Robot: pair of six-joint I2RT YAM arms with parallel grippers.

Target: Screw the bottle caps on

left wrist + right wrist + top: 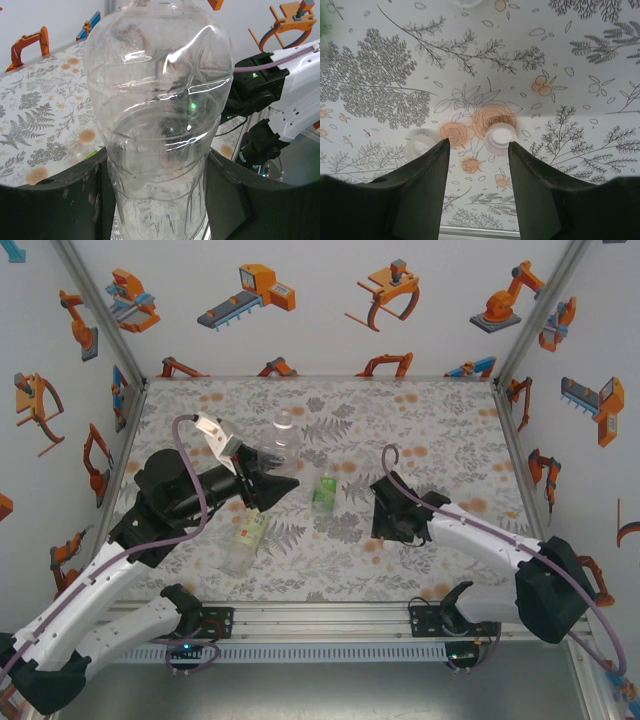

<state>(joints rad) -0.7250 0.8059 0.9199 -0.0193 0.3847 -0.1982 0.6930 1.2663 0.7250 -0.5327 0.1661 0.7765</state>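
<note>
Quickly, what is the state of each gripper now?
Left gripper: closed on the clear bottle.
Right gripper: open, low over the table, a white cap at its fingertips, not gripped.

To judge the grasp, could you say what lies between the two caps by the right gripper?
One fingertip of the right gripper and cloth, in its wrist view.

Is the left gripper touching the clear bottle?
Touching. The left wrist view shows the bottle pinched between both fingers of the left gripper, with no gap on either side.
</note>
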